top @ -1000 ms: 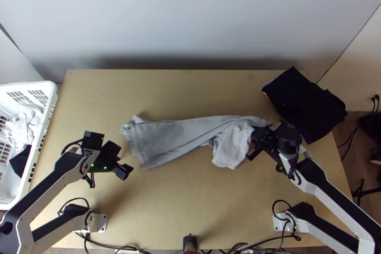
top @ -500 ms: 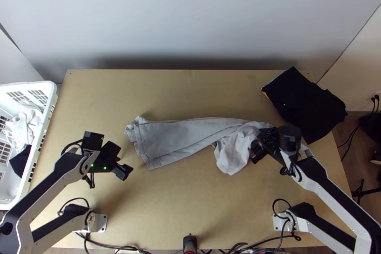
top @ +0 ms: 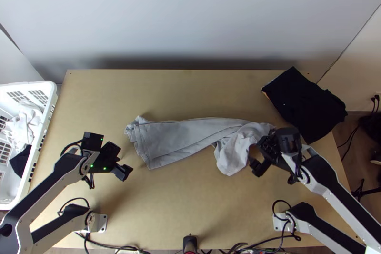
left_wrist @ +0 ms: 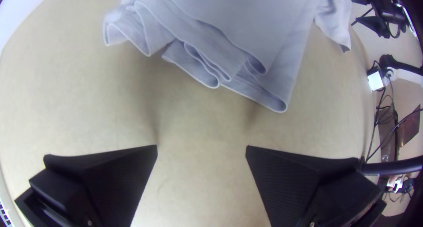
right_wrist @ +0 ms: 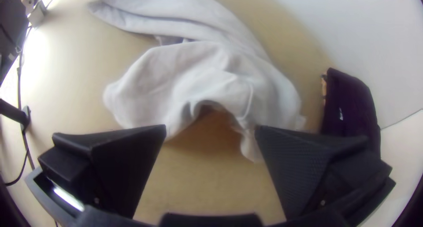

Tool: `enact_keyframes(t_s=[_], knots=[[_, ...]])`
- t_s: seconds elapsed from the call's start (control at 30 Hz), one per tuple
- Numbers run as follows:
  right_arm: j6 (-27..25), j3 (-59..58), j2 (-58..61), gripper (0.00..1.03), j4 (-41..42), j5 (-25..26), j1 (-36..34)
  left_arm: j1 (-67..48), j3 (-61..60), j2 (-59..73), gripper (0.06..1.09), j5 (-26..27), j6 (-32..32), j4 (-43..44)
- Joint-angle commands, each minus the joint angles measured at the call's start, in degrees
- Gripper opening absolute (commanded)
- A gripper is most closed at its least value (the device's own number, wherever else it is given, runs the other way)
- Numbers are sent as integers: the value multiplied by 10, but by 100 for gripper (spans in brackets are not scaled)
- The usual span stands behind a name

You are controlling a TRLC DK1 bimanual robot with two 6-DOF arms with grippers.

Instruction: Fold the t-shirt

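Grey t-shirt (top: 174, 137) on wooden table (top: 195, 201); pale wall (top: 190, 11) behind, white basket (top: 46, 111) beside.

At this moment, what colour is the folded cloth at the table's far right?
The cloth is black, seen best in the top view.

You've got bare wood (top: 190, 92) on the far side, between the shirt (top: 178, 135) and the back wall (top: 190, 20), up to the black cloth (top: 305, 104) at far right, plus a near lane between the shirt and the arm bases (top: 97, 223). The shirt blocks the straight run from left gripper (top: 122, 159) to right gripper (top: 258, 153), its crumpled end humped just ahead of the right one's parted fingers. Watch the white basket (top: 40, 144) at the left edge, and the cables (top: 116, 247) and black post (top: 189, 242) at the near edge.
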Motion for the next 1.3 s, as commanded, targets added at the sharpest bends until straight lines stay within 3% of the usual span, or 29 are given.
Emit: enact_keyframes(t_s=[0.0, 0.17, 0.23, 0.43, 0.63, 0.7, 0.73, 0.83, 0.97, 1.27], knots=[[28, -5, -21, 83, -34, -8, 32, 0, 0, 0, 103, 0, -2, 1], [29, -33, -21, 84, 41, -7, 50, 0, 0, -7, 103, 0, -1, -4], [27, -33, -21, 89, 64, 0, 50, 1, 0, -13, 103, -1, 0, -10], [-6, -45, -14, 90, 148, 51, 50, 15, -4, -31, 103, 0, 11, -27], [-25, -64, 21, 89, 200, 68, 48, 25, 0, -40, 103, 0, 20, -36], [-23, -66, 38, 82, 216, 68, 48, 25, 2, -40, 103, -1, 20, -39], [-21, -66, 46, 74, 226, 68, 48, 25, 4, -41, 103, -1, 20, -40], [-16, -68, 64, 26, 254, 68, 48, 25, 7, -42, 103, -1, 21, -46], [-5, -53, 83, 3, 253, 66, 42, 30, 9, -46, 103, -1, 29, -53], [35, 37, 15, 3, 240, 65, 21, 35, 11, -55, 103, 0, 29, -61]])
